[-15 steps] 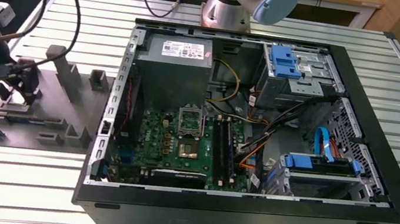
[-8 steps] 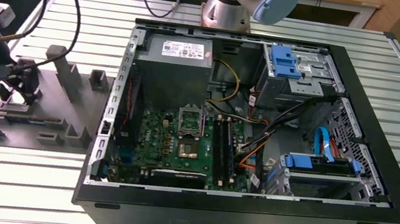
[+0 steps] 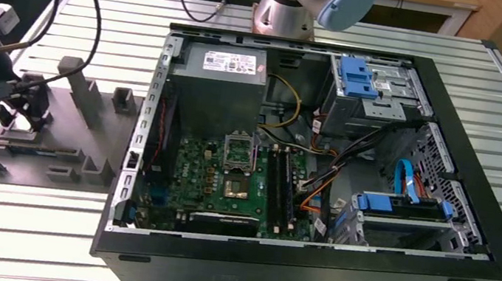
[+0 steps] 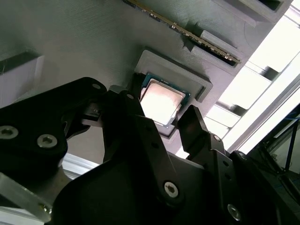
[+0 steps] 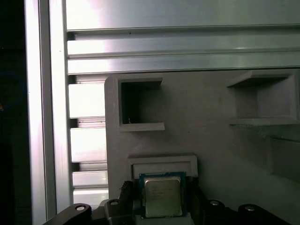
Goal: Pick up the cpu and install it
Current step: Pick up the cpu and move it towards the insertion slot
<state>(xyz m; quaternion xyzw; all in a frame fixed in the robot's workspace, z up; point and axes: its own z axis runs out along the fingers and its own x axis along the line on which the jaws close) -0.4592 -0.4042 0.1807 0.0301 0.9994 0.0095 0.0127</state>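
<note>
The cpu (image 4: 161,99) is a small square chip with a pale silver top. It lies flat in a raised pocket of the grey fixture plate (image 5: 211,140), and it appears in both wrist views (image 5: 162,196). My gripper (image 4: 161,119) is low over it and open, with one black finger (image 4: 125,110) on each side of the chip and a small gap to its edges. In the exterior view my gripper (image 3: 24,118) hangs over the grey fixture plate (image 3: 61,149) at that view's left. The silver socket frame (image 3: 238,152) sits on the green motherboard inside the open case.
The open black computer case (image 3: 478,219) takes up the exterior view's middle and right, holding a grey power-supply box (image 3: 225,81), drive bays and cables. Upright posts (image 3: 89,90) stand on the fixture plate. A long memory stick (image 4: 187,33) lies in a slot near the cpu.
</note>
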